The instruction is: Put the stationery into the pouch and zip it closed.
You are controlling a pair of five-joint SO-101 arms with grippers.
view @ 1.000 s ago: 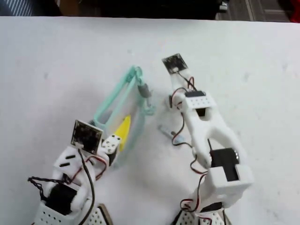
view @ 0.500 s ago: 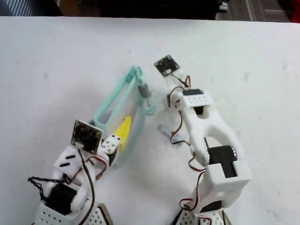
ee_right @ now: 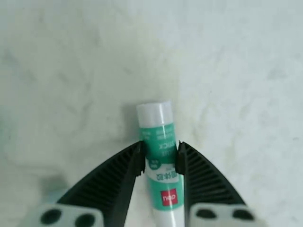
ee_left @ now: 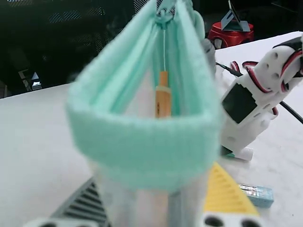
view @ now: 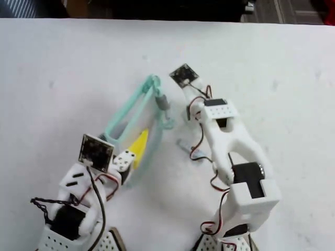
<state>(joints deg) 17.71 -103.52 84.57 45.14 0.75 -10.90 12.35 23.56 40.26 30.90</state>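
The left gripper [ee_left: 142, 210] has its jaws closed on the near end of the pouch [ee_left: 142, 142] and holds it up from the white table [view: 63, 63]. The pouch has clear walls and a mint green rim, and its mouth stands wide open. Inside it an orange pen [ee_left: 162, 100] lies along the middle. A yellow triangle ruler [view: 138, 144] is seen within the outline of the pouch, but I cannot tell if it is inside or under it.

The right gripper [ee_right: 159, 156] is just beside the pouch, near its far end. Its two black jaws are almost together and they pinch a glue stick [ee_right: 155, 116] on the green label, with the white cap pointing forward out of the jaws. The glue stick is low over the table; I cannot tell if it touches it.

A small blue packet [ee_left: 255, 195] lies on the table between the two arms, apart from the pouch.
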